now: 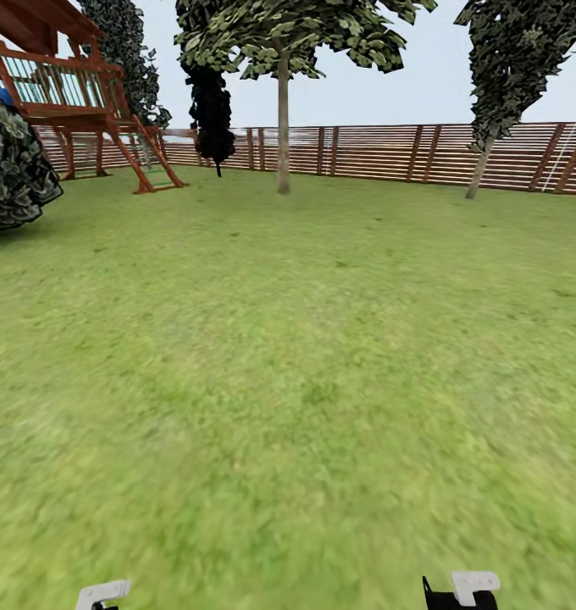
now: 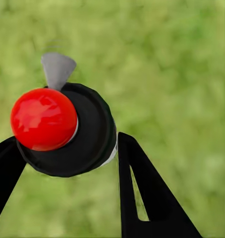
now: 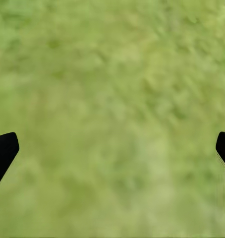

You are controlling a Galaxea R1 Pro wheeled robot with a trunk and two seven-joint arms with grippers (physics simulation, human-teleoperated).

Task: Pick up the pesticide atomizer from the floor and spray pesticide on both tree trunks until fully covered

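In the left wrist view the pesticide atomizer [image 2: 43, 119] shows a glossy red top, a black collar and a grey nozzle tab. My left gripper [image 2: 68, 148] is shut on it, one black finger [image 2: 142, 193] on each side, over grass. My right gripper [image 3: 112, 148] hangs open above bare grass, only its two black fingertips [image 3: 3, 148] showing at the edges. Far across the lawn in the head view a tree [image 1: 283, 127] with a straight grey-tan trunk stands before the fence. A second tree [image 1: 481, 165] with a thinner leaning trunk is at the far right.
A brown slat fence [image 1: 381, 152] closes the back of the lawn [image 1: 288, 381]. A red-brown wooden play tower with a ladder [image 1: 76, 102] stands at the back left, a dark bush [image 1: 13, 169] beside it, and a blackish narrow tree [image 1: 210, 110] near the fence.
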